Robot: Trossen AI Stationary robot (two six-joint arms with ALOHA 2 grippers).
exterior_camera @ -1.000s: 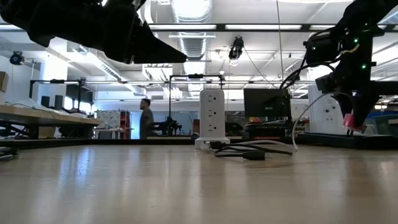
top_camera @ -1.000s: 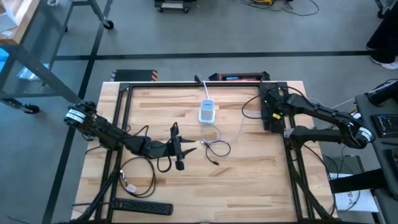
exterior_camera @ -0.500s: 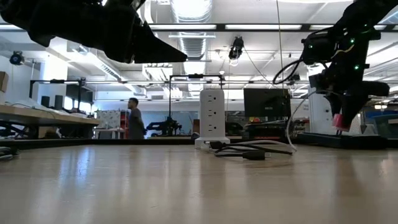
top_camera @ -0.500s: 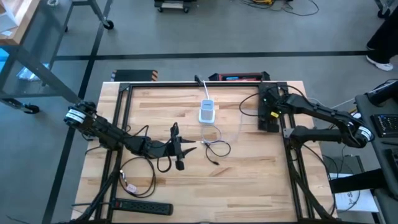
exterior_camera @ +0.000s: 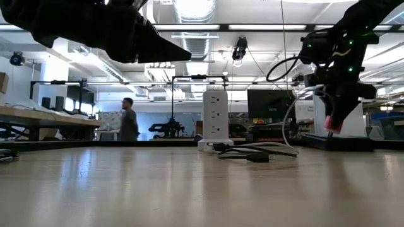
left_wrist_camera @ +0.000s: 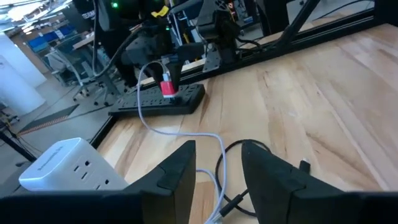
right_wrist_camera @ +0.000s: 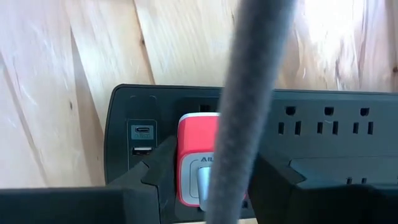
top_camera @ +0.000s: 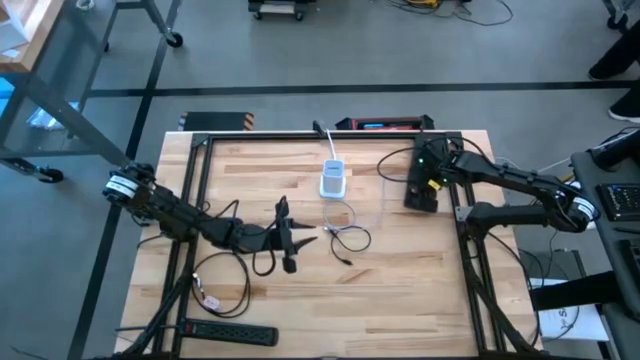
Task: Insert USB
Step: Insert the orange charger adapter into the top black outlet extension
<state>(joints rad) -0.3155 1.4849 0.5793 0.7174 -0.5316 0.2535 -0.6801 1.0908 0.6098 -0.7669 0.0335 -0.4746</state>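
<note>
While my right gripper (right_wrist_camera: 208, 180) stays clamped on the red USB plug (right_wrist_camera: 196, 155), it has drifted inward off the table edge, so the black power strip (right_wrist_camera: 323, 137) now lies beneath my jaws, USB ports beside the plug. My left gripper (left_wrist_camera: 214, 177) waits open, cable on the table beyond.

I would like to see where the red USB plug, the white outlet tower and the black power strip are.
red USB plug (left_wrist_camera: 168, 87), left wrist view, on its red body.
white outlet tower (exterior_camera: 215, 118), low view, on its front face.
black power strip (right_wrist_camera: 348, 124), right wrist view, on its top face beside the outlets.
</note>
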